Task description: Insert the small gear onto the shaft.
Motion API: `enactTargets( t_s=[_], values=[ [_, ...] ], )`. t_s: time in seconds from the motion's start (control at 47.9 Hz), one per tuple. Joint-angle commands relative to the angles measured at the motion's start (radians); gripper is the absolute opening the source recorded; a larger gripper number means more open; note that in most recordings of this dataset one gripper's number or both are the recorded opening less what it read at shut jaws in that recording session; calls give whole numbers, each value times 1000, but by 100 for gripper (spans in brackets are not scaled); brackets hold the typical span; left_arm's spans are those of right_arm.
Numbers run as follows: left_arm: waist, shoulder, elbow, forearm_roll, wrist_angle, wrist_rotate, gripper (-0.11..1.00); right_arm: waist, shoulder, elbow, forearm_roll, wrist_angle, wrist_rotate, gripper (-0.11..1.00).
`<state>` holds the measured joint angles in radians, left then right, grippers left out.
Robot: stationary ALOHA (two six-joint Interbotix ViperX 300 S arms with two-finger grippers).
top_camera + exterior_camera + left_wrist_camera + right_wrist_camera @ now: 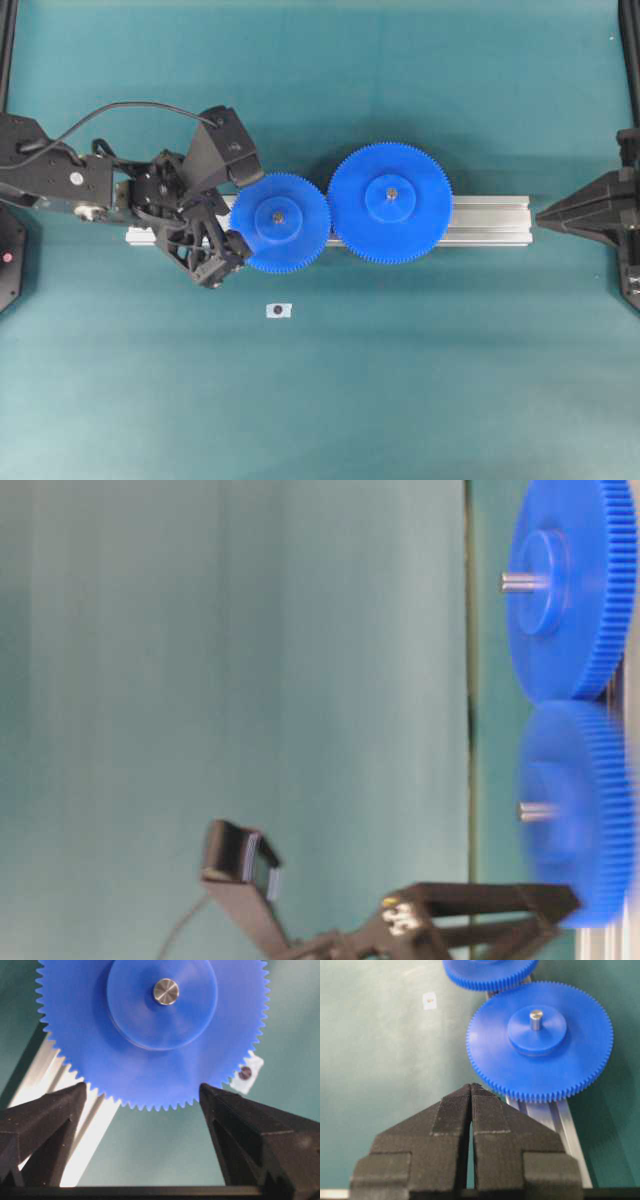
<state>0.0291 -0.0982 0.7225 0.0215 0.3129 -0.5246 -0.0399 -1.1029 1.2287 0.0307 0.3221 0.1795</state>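
The small gear [281, 222], a blue toothed disc with a raised hub, lies flat on the aluminium rail [490, 220]. The shaft [279, 215] pokes up through its centre hole; in the left wrist view the shaft [165, 991] is a shiny round pin end in the hub. My left gripper [243, 215] is open at the gear's left rim. Its fingertips [79, 1091] stand either side of the small gear's [150, 1035] near teeth, holding nothing. My right gripper [542, 214] is shut and empty at the rail's right end, well away from both gears.
A larger blue gear [390, 202] sits on its own pin [391, 193] just right of the small gear, teeth meeting. A small white tag with a dark dot [278, 310] lies on the green table in front of the rail.
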Motion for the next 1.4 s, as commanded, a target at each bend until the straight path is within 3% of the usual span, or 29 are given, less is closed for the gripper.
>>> enactTargets(
  t_s=[0.0,0.251,0.459,0.585,0.689,0.961,1.086,1.232,1.378],
  values=[
    [-43,2,-23,0,-25,-20,91,-3,5,-11,0,-8,9,4],
    [-91,0,-71,0,-78,-83,91,-3,2,-11,0,-8,9,4],
    [-91,-67,-89,0,-78,-86,91,-3,-5,-9,3,-8,14,4],
    [-91,-124,-92,0,-94,-84,91,-2,-20,8,11,-9,58,4],
    [-100,-169,-101,0,-147,-84,91,-2,-40,20,5,-18,100,4],
    [-135,-187,-94,0,-354,-74,91,-11,-64,17,-11,-18,103,4],
    [-135,-167,-101,0,-396,-40,91,-15,-64,18,-11,-20,103,4],
    [-135,-170,-98,0,-403,52,91,-18,-66,15,-11,-40,103,4],
    [-133,-242,-61,0,-403,123,91,-21,-77,-2,-12,-84,101,4]
  ],
)
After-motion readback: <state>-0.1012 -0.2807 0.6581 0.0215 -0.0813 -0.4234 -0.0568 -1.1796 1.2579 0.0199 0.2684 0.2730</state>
